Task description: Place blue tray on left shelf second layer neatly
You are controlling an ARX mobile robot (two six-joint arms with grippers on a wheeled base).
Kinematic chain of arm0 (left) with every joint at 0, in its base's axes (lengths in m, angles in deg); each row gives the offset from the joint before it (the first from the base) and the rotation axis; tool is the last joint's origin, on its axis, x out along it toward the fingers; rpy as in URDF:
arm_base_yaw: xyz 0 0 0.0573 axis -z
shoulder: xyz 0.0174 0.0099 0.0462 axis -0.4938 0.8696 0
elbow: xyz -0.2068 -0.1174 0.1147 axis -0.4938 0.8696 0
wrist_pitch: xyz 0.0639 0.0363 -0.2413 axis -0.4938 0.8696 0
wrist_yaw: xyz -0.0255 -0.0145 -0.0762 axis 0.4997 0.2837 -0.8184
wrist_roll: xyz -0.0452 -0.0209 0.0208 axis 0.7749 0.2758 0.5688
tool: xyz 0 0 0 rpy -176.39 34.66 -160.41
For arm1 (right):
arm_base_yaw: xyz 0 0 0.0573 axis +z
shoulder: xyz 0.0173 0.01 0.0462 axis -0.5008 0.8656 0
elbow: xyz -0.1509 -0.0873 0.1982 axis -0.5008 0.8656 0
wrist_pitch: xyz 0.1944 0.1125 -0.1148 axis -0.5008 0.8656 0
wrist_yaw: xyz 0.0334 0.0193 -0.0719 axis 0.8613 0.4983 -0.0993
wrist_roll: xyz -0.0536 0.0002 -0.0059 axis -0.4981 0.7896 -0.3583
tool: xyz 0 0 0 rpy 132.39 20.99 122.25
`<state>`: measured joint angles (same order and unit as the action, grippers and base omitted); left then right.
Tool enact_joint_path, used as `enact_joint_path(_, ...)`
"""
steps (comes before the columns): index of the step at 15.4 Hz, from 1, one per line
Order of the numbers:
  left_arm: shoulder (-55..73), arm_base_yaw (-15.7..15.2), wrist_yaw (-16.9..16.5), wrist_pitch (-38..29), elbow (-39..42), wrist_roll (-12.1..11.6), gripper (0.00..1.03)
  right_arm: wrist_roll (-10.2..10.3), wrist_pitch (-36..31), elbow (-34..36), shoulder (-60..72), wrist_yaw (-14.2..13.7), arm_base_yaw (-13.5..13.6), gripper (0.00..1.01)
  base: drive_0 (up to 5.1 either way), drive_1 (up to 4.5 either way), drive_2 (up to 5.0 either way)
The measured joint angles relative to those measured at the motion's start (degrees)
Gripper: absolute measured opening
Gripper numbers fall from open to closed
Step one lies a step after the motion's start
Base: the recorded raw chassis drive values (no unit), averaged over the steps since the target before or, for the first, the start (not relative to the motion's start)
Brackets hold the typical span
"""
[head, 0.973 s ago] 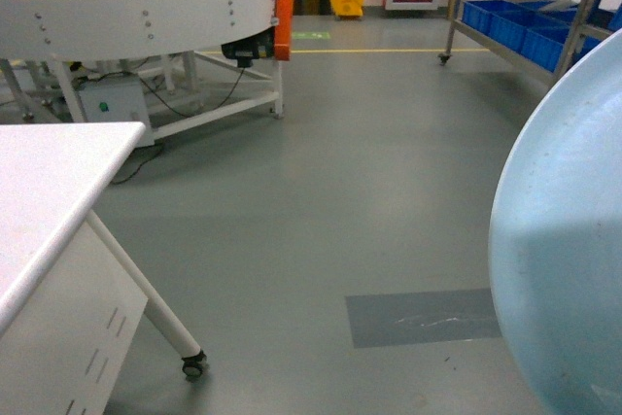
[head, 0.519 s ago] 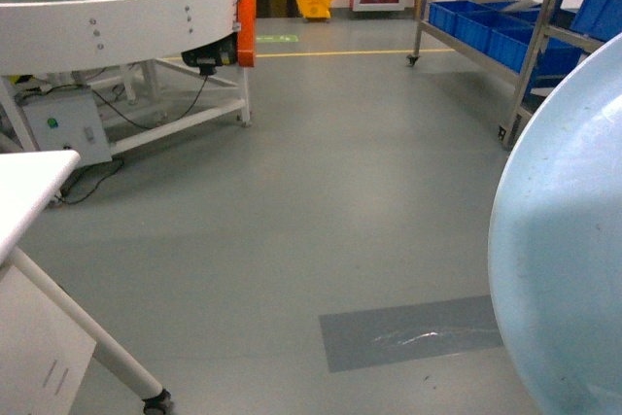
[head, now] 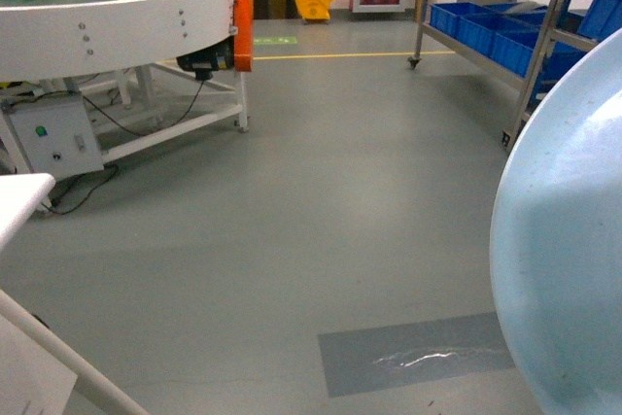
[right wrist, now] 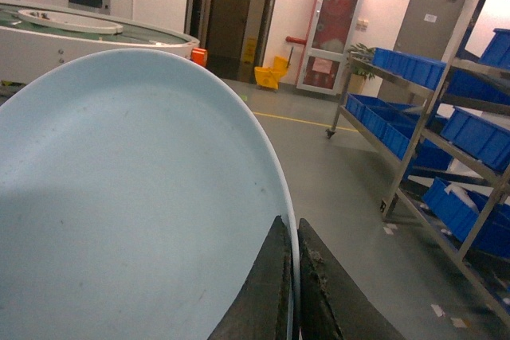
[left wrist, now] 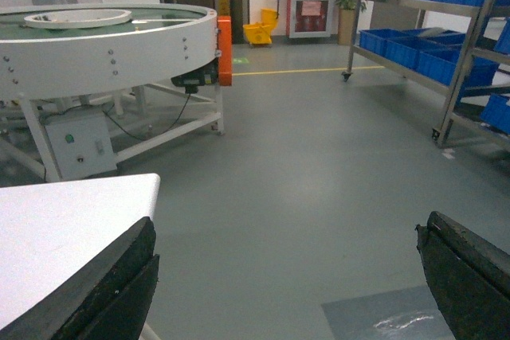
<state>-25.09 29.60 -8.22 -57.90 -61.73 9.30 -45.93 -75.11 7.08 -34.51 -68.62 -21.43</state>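
The right hand (right wrist: 291,292) pinches the rim of the blue tray (right wrist: 135,205) between its two dark fingers, which lie pressed to either face of the thin edge. The tray is carried on edge, nearly upright, its pale hollow face filling most of the right wrist view and the right border of the head view. The left hand (left wrist: 287,276) is spread wide with nothing between its pads, one at each lower corner of its own camera's picture.

Over the last second the room has slid across the head view while the tray has kept its place at the right. The white worktop (head: 19,203), which covered the lower left, has shrunk to a corner at the left edge; the round white conveyor (head: 117,17) has drifted leftward; and the steel shelf rack (head: 544,21) with its blue crates (head: 481,21) has come further into view at the upper right. I judge that the base is turning or rolling away from the worktop toward the rack, with the grip unchanged.

So the task looks to be in its carrying stage. The rack stands well apart across bare grey floor (head: 321,191), and whether this is the left shelf, or which tier counts as second, cannot be told from here.
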Motion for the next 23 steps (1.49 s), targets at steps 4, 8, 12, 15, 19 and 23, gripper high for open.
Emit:
enact_joint_path(4, 0.00, 0.00, 0.02, -0.02, 0.00, 0.00, 0.98, -0.07, 0.04, 0.00, 0.00, 0.00, 0.00, 0.02, 0.0, 4.24, -4.3)
enact_joint_path(8, 0.00, 0.00, 0.02, 0.17, 0.00, 0.00, 0.98, -0.09, 0.09, 0.00, 0.02, -0.02, 0.00, 0.02, 0.0, 4.24, -4.3)
enact_joint_path(12, 0.00, 0.00, 0.02, -0.15, 0.00, 0.00, 0.98, -0.09, -0.09, 0.00, 0.00, -0.04, 0.00, 0.02, 0.1, 4.39, -4.2)
enact_joint_path(15, 0.00, 0.00, 0.04, 0.11, 0.00, 0.00, 0.98, -0.09, 0.07, 0.00, 0.00, -0.04, 0.00, 0.02, 0.1, 4.44, -4.2)
enact_joint_path(19, 0.00, 0.00, 0.02, -0.04, 0.00, 0.02, 0.98, -0.09, -0.24, 0.00, 0.00, 0.02, 0.00, 0.02, 0.1, 4.44, -4.2)
enact_joint_path(23, 0.00, 0.00, 0.02, -0.11, 0.00, 0.00, 0.98, -0.09, -0.04, 0.00, 0.00, -0.04, 0.00, 0.02, 0.1, 4.44, -4.2)
